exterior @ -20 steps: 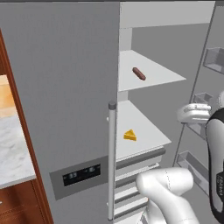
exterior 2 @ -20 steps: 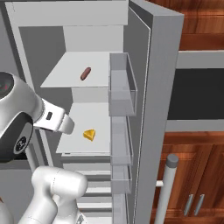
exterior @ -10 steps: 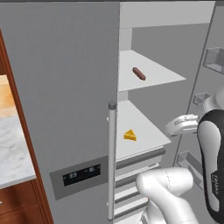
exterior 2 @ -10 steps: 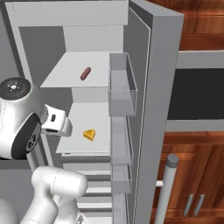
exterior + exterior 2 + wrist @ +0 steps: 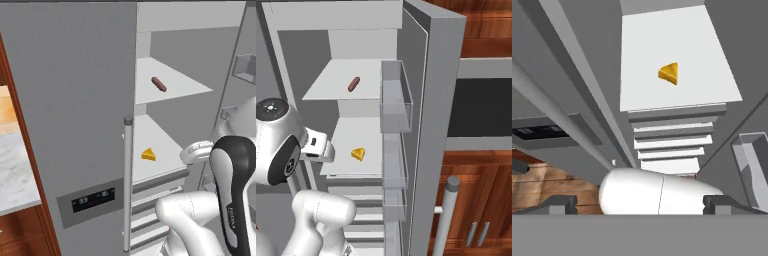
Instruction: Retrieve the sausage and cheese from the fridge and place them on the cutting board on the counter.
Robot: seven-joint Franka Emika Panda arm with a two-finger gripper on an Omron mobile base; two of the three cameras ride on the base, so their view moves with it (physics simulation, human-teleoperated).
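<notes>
Kitchen cabinets of reddish-brown wood frame the fridge (image 5: 75, 125) in the left base view, with a strip of marbled counter (image 5: 15, 175) just left of its shut grey door. That door carries a long vertical bar handle (image 5: 128, 185) and a dark display panel (image 5: 92, 199). Right of the handle the fridge stands open: the sausage (image 5: 159, 84) lies on the upper white shelf (image 5: 190, 87), and the cheese (image 5: 148, 154) sits on the shelf below it, near that shelf's front edge. The white arm (image 5: 232, 185) rises at the lower right, its hand end close to the right side of the cheese's shelf

From the right base view, the open fridge door (image 5: 431, 130) stands edge-on with clear bins (image 5: 396, 95) stacked along its inner face. The sausage (image 5: 354, 84) rests on the upper shelf left of the bins, the cheese (image 5: 359, 154) on the shelf beneath. The arm's round joint (image 5: 278, 140) sits left of the cheese's shelf, apart from the wedge

Along the hand view, the gripper (image 5: 639, 204) stands spread wide with nothing between its dark tips, which sit far apart at the bottom corners. Well ahead of them the cheese (image 5: 669, 73) lies on its white shelf, with drawer fronts (image 5: 672, 145) stepped below that shelf's edge
</notes>
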